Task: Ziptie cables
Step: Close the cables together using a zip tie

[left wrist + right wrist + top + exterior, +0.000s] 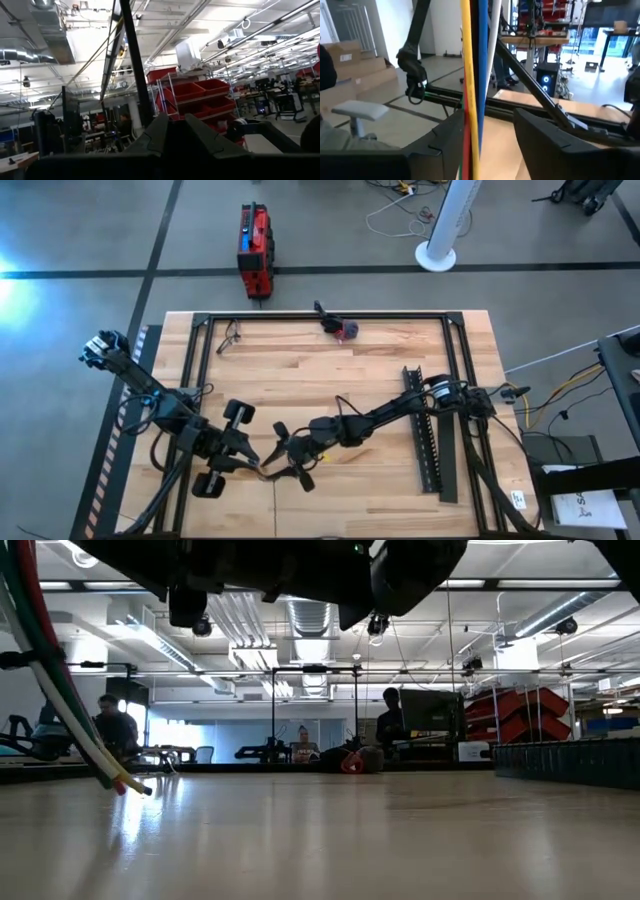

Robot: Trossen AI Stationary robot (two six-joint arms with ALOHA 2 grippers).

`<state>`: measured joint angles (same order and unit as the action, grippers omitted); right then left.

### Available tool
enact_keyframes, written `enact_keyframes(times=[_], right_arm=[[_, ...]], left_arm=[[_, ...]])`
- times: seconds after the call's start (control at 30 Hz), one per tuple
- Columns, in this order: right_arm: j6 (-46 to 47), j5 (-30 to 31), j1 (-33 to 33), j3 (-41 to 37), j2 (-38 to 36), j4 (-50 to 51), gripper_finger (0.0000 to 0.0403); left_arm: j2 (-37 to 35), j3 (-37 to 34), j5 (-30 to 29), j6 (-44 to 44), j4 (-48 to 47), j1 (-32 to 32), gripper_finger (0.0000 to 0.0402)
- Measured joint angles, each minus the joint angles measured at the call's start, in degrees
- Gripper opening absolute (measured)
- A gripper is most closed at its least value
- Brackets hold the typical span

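Note:
The cables [475,65], yellow, blue, white, red and green, run upright between the fingers of my right gripper [487,135], which is open; they pass close by one finger and stand apart from the other. In the low view the cables [60,690] hang slanting, their ends [125,783] just above the table. My left gripper [175,125] is shut on the cables. From above, both grippers meet near the table's front: left gripper [245,450], right gripper [285,452], cables [265,472] between them. My left gripper pinches the cables' upper part [149,117] between its two fingers. The cables hang down from the fingers, clear of the table. My right gripper: whether a finger [450,140] touches the cables beside it, I cannot tell.
A black perforated rail [425,430] lies on the table's right side. A small dark and red object [340,328] sits at the far edge, and a thin wire piece [230,335] at the far left. A red case [255,250] stands on the floor beyond. People sit in the room behind.

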<state>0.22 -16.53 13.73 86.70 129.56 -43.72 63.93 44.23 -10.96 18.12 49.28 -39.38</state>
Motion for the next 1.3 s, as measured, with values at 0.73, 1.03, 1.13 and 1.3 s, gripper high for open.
enact_keyframes(times=[0.73, 1.03, 1.13, 1.3], right_arm=[[-4.74, -6.44, -1.00, 4.96, 0.00, 7.15, 0.0174], [-4.74, -5.86, -1.02, 4.96, 0.00, 7.34, 0.0144], [-4.86, -5.99, -1.02, 4.96, 0.00, 7.86, 0.0107], [-5.17, -5.95, -0.93, 4.96, 0.00, 8.61, 0.0048]], left_arm=[[-0.27, -0.56, -0.02, 2.45, -0.93, 1.20, 0.0029], [2.15, -0.85, -0.02, 2.41, 2.53, 1.91, 0.0029], [3.31, -0.86, -0.04, 2.40, 3.59, 2.73, 0.0029], [3.90, -0.87, -0.57, 2.40, 5.34, 4.56, 0.0029]])
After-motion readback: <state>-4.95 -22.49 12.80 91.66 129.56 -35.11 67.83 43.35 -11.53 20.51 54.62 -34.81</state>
